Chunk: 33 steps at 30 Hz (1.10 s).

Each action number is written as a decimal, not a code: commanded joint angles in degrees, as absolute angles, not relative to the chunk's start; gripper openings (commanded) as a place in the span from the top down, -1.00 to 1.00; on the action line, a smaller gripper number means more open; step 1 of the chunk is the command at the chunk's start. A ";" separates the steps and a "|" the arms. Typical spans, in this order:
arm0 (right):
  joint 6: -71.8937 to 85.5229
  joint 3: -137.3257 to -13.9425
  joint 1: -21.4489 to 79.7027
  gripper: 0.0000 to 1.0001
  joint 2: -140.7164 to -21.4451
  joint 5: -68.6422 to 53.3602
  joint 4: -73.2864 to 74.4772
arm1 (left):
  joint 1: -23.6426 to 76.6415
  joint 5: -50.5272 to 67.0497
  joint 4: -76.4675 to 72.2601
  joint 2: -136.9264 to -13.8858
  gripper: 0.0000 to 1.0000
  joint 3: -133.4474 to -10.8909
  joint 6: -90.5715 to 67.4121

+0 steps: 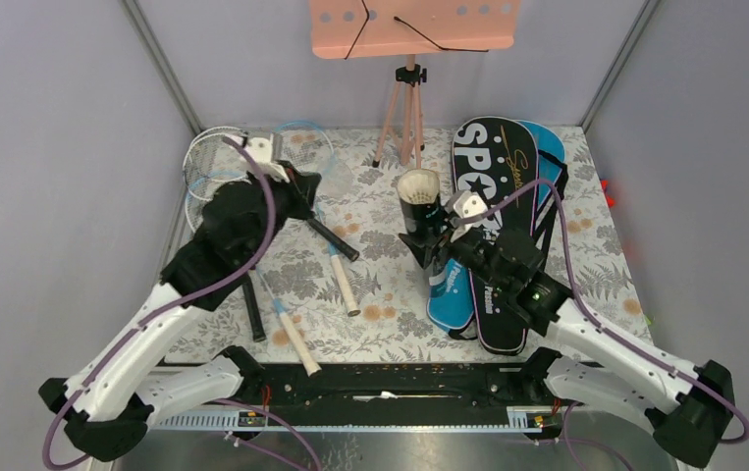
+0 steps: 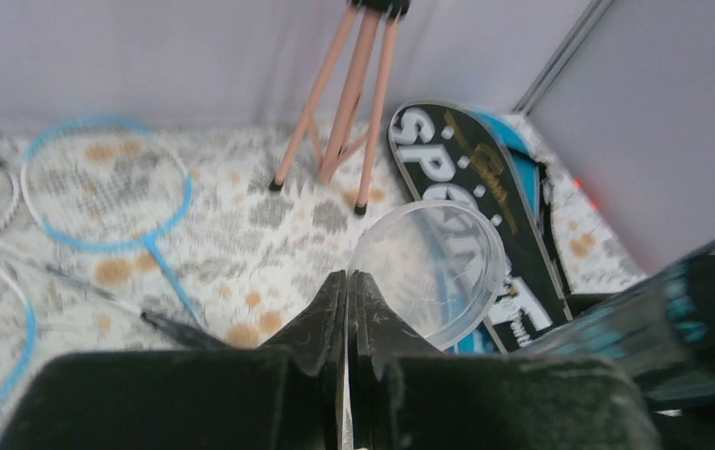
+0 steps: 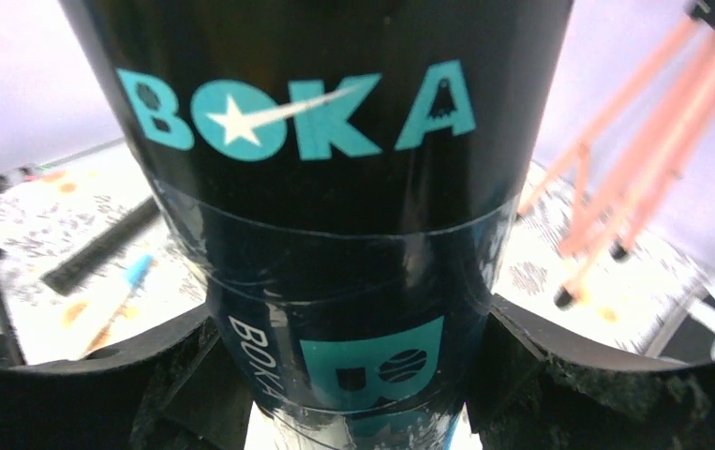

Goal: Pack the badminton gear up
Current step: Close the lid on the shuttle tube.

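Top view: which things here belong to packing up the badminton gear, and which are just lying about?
Part of the job:
- rackets
- black tube
- sport bags
- clear lid

Not part of it:
- pink board on its tripod, standing at the back
- floral table cover

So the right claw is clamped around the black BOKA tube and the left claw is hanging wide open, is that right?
Not quite. The left claw is shut, not wide open: the left wrist view shows its fingers pressed together at the rim of a clear round lid. The right claw is indeed clamped around the black BOKA tube.
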<state>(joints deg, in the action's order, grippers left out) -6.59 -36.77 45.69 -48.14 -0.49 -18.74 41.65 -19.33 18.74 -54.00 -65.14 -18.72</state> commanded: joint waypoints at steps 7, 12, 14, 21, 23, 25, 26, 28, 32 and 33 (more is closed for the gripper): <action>-14.18 -42.55 45.70 0.10 -60.90 -29.35 -39.59 | 41.26 -6.58 24.10 -50.52 1.00 -84.52 -8.84; -20.53 -43.74 45.70 0.09 -64.72 -29.76 -36.58 | 41.35 6.49 30.16 -53.79 1.00 -89.83 -6.79; -19.52 -42.81 45.71 0.09 -65.65 -29.84 -39.82 | 41.38 11.77 33.41 -56.02 1.00 -92.38 -4.87; -18.85 -40.65 45.71 0.09 -66.71 -29.04 -42.80 | 41.44 16.44 42.58 -65.02 1.00 -99.57 1.56; -18.99 -39.51 45.70 0.10 -66.38 -28.16 -43.54 | 41.67 16.84 43.74 -66.43 1.00 -100.51 2.97; -19.29 -38.51 45.75 0.09 -66.22 -28.07 -43.76 | 42.21 16.85 44.87 -67.59 1.00 -101.36 4.72; -19.25 -38.22 45.71 0.09 -66.23 -28.37 -43.58 | 42.56 16.71 45.66 -68.31 1.00 -101.85 5.57; -19.56 -38.13 45.71 0.10 -66.49 -28.63 -42.92 | 43.28 16.08 47.78 -69.56 1.00 -103.27 6.93; -20.18 -37.93 45.70 0.11 -66.86 -27.25 -42.11 | 44.57 16.07 53.01 -71.66 1.00 -106.49 10.37; -20.21 -37.82 45.70 0.11 -66.83 -26.76 -42.10 | 44.56 15.76 53.93 -71.98 1.00 -107.35 10.67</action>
<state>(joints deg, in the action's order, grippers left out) -18.44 -37.41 45.69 -67.22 -27.94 -37.39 43.75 14.87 49.34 -71.24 -102.50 6.13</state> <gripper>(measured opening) 0.734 0.010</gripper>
